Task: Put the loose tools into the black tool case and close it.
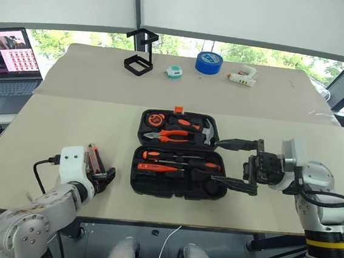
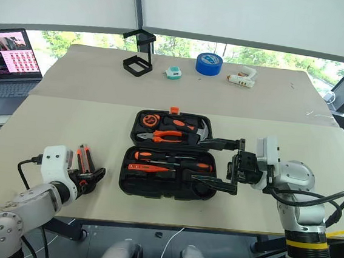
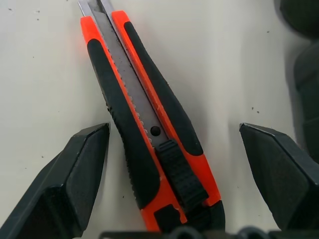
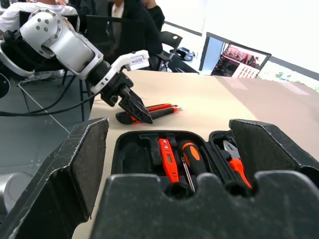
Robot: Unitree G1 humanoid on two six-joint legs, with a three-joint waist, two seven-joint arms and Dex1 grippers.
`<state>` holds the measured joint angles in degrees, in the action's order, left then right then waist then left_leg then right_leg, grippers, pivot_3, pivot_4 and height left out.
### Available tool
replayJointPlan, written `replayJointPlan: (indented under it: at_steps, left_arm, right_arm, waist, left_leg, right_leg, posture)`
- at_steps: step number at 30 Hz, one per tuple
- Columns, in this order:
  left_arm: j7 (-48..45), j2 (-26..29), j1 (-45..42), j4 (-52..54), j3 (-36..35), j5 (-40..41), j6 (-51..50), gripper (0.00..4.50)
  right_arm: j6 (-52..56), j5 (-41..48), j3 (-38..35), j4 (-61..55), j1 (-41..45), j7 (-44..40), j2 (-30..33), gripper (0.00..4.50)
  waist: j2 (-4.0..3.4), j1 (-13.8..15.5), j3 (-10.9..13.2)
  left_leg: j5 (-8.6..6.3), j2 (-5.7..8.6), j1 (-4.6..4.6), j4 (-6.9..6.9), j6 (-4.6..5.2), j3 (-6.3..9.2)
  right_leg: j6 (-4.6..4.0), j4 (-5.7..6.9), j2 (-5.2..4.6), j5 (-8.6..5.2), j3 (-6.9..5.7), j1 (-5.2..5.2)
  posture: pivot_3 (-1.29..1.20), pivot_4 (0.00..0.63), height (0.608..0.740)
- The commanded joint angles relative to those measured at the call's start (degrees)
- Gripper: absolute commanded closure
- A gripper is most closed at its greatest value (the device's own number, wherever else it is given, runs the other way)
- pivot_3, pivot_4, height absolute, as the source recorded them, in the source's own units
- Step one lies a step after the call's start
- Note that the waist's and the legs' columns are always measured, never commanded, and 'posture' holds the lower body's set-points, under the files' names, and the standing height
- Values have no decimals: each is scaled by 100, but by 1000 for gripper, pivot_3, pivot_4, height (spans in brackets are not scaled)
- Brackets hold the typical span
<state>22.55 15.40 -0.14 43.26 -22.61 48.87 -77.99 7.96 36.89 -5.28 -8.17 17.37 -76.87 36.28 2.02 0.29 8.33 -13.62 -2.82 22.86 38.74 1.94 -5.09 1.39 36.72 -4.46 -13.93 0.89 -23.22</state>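
The black tool case (image 1: 172, 193) lies open in the middle of the table. Its near half holds orange-and-black screwdrivers (image 1: 181, 159) and a slim orange one (image 4: 168, 159). An orange-black utility knife (image 3: 149, 124) lies flat on the table left of the case. My left gripper (image 3: 172, 130) is open and low over it, one finger (image 3: 75, 174) on each side of the handle and neither touching it. Beside the case's right edge hangs my right gripper (image 1: 237, 163), open and pointing left, with nothing between its fingers (image 4: 75, 169).
Orange-handled pliers (image 1: 171, 136) and a hammer (image 1: 205, 134) fill the case's far half. At the back stand a black wire stand (image 1: 139, 56), a blue tape roll (image 1: 209, 62) and a white glue gun (image 1: 242, 78). A laptop (image 1: 7, 64) sits far left.
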Motion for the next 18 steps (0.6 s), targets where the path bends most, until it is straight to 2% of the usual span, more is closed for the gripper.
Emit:
replayJointPlan:
  at_steps: [1, 3, 4, 5, 9, 11, 14, 18]
  left_arm:
    - [2, -103, 63, -120, 176, -435, 154, 22]
    - [-95, -102, 68, -176, 269, -616, 304, 22]
    - [-144, -103, 75, -202, 294, -705, 397, 536]
    - [-195, -114, 84, -236, 279, -788, 508, 752]
    - [-362, -205, 251, -192, 107, -960, 761, 2204]
    - [-583, -89, 369, -144, 37, -988, 860, 2758]
    - [-1427, 206, 360, -89, -258, -627, 1368, 2778]
    - [-3035, 1153, 290, -122, -782, -247, 2163, 2778]
  right_arm:
    - [43, 105, -56, -174, 84, 84, -26, 0]
    - [54, 88, -31, -172, 90, 120, -39, 0]
    - [57, 79, -19, -170, 85, 134, -42, 0]
    - [52, 53, -9, -147, 77, 146, -41, 0]
    - [14, -3, 0, -91, 39, 177, -38, 0]
    - [-19, -14, -11, -68, 9, 188, -40, 0]
    - [-68, -37, -72, -80, -82, 216, -7, 0]
    - [-22, 13, -352, -305, -367, 388, 135, 0]
  waist:
    - [-4, 8, -3]
    - [-9, 14, -5]
    - [-10, 18, -5]
    - [-10, 22, -5]
    - [-10, 32, -5]
    - [-10, 31, -5]
    - [-9, 25, -4]
    - [-2, 36, 3]
  left_leg:
    - [0, -1, -1, 0, 0, 0]
    - [0, -1, -2, 0, 0, 0]
    - [0, -1, -2, -1, 0, 1]
    - [0, -1, -2, -1, 0, 1]
    - [0, -2, -1, -1, 0, 1]
    - [0, -2, 1, -1, 0, 0]
    - [-1, -4, 2, -4, 0, 0]
    - [0, -13, 24, -5, -3, 2]
  right_leg:
    - [-1, 0, 0, 0, 0, 0]
    - [-4, 2, 0, -2, 0, 1]
    - [-5, 2, 0, -2, 0, 1]
    - [-7, 2, 1, -3, -1, 0]
    - [-10, 1, -2, -4, -1, 0]
    - [-10, 0, -5, -5, -1, -1]
    - [-20, -1, -5, -11, -2, -5]
    - [-66, 3, -1, -35, -12, -30]
  posture:
    - [0, 150, 740]
    - [0, 150, 740]
    - [0, 150, 740]
    - [0, 150, 740]
    - [0, 150, 740]
    - [0, 150, 740]
    - [0, 150, 740]
    - [0, 150, 740]
